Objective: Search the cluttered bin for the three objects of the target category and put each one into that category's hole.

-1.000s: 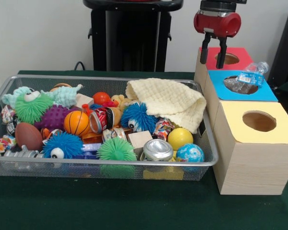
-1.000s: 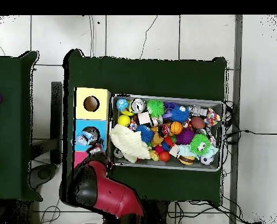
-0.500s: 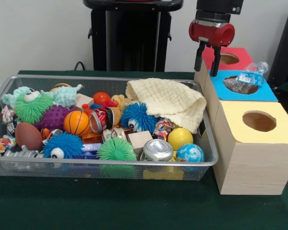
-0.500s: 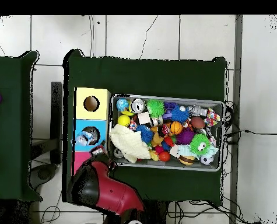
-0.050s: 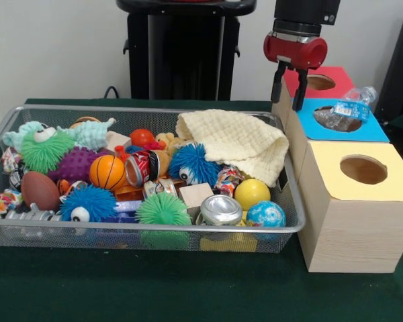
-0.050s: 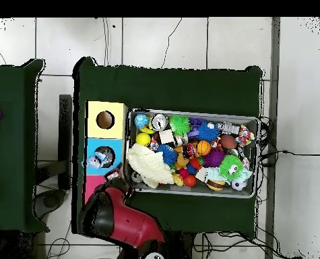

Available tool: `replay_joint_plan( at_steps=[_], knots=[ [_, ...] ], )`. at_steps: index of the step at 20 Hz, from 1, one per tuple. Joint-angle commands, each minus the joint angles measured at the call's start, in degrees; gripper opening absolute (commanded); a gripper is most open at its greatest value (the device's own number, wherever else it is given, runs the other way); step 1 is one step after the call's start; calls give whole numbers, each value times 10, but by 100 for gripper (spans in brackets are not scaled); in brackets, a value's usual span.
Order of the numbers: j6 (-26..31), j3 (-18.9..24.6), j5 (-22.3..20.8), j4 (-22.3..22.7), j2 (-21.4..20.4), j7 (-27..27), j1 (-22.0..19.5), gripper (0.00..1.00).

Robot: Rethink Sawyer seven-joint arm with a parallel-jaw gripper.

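The red and black arm (image 5: 297,27) is hanging down from above, with its gripper (image 5: 289,95) pointing straight down at the near-left corner of the red-topped box (image 5: 320,82) in the front view, just beyond the far right corner of the bin (image 5: 141,231). The two dark jaws are standing apart with a clear gap between them, released and holding nothing. In the overhead view the arm's red shell is covering most of the red box, and a dark jaw tip is showing by the blue box's edge.

A crumpled clear plastic bottle (image 5: 346,112) with a blue label is lying tilted in the hole of the blue-topped box (image 5: 340,121), partly sticking out over the rim. The yellow-topped box (image 5: 356,201) is sitting nearest the camera, its round hole open.

The wire-mesh bin is sitting on the dark green table (image 5: 188,288), touching the row of boxes. It is holding a cream knitted cloth (image 5: 235,144) draped over its right end, a crushed silver can (image 5: 221,209), a red crushed can (image 5: 140,168), a small basketball (image 5: 107,172), a brown football (image 5: 40,190), a yellow ball (image 5: 252,193), a globe ball (image 5: 266,215), a wooden block (image 5: 196,194) and spiky toys in blue, green and purple. A white wall is standing behind, and the overhead view is showing a pale tiled floor (image 6: 189,40).
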Motion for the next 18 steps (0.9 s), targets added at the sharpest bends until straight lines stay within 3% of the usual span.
replay_joint_plan(
  at_steps=[1, 12, 18],
  knots=[
    [1, 34, 47, -41, 16, 120, 40, 100],
    [23, 16, 93, -52, 15, 113, 76, 100],
    [-20, 39, 81, -54, 42, 122, 61, 100]
  ],
)
